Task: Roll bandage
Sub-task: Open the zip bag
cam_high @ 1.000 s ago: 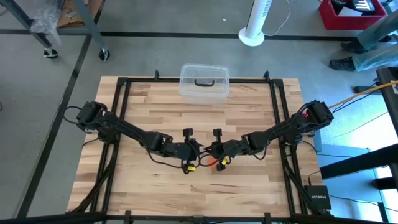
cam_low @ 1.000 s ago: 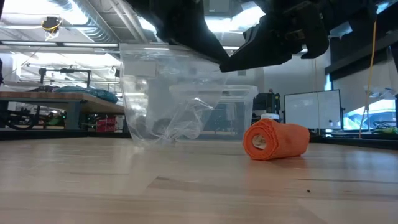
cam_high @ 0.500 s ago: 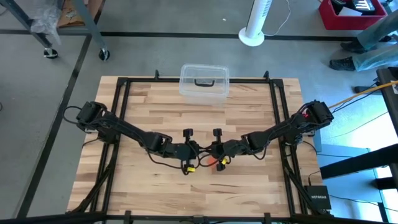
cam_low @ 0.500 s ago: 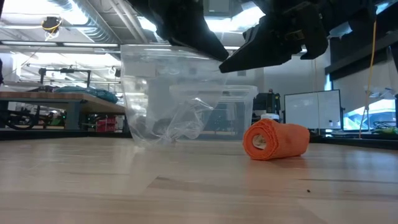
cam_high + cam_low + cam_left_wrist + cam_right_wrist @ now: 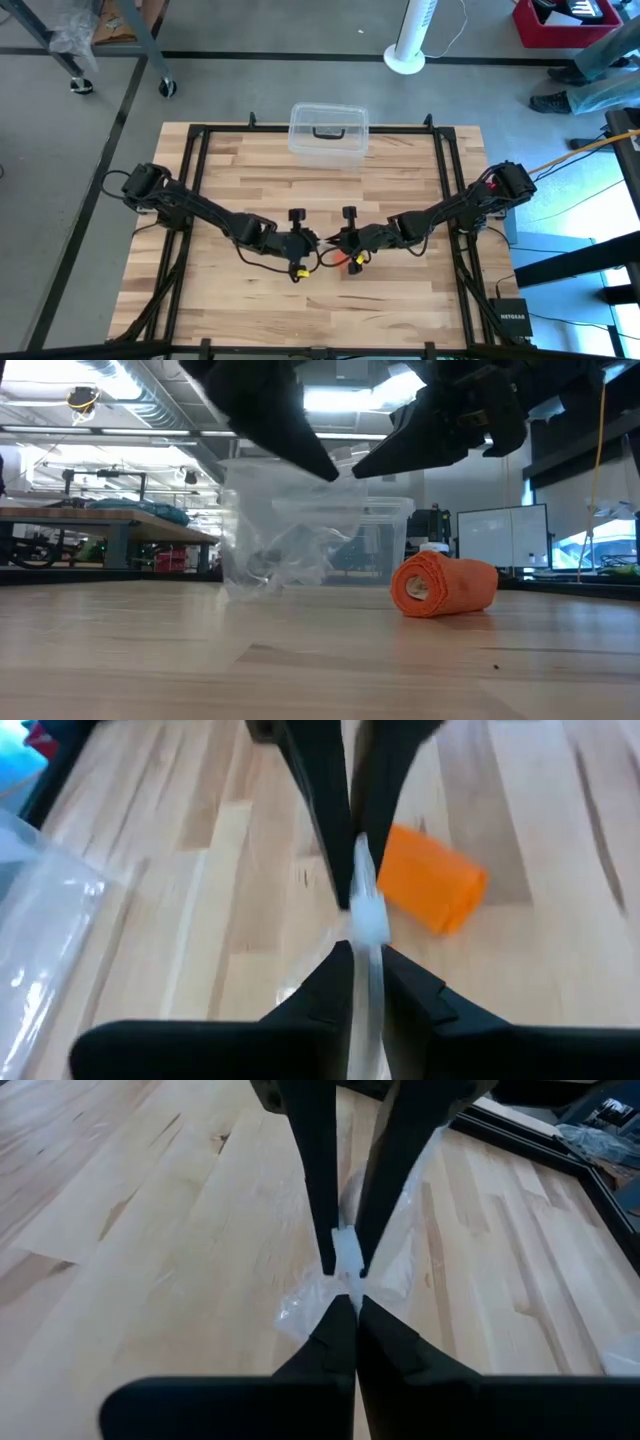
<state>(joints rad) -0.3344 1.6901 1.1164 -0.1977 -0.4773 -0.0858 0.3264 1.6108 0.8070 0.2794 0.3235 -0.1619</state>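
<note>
The orange bandage (image 5: 443,584) is a rolled cylinder lying on its side on the table. It sits just near-side of my two grippers in the high view (image 5: 346,263) and shows in the left wrist view (image 5: 430,880). My left gripper (image 5: 316,241) and my right gripper (image 5: 336,240) meet tip to tip at mid-table, above the tabletop. Both are shut on a small clear plastic piece (image 5: 285,530), which hangs below them. Neither gripper touches the bandage. My left gripper pinches the clear plastic piece's bunched top (image 5: 366,925) between its two fingers, coming slanted downward from the table's left. The plastic hangs slack below the fingers. My right gripper pinches the same bunched top (image 5: 346,1258) between its two fingers, coming slanted downward from the table's right, tip to tip with the left gripper's fingers. The rest of the plastic (image 5: 390,1260) hangs crumpled below.
A clear plastic box with a dark handle (image 5: 328,132) stands at the table's far edge, behind the grippers. Bare wood lies to the near, left and right of the grippers. A black frame (image 5: 190,200) runs along the table's sides.
My left gripper has gone a little toward the table's left edge, still shut on the plastic. The hanging plastic has changed shape, its left side drawn in. The bandage roll has stayed where it was.
</note>
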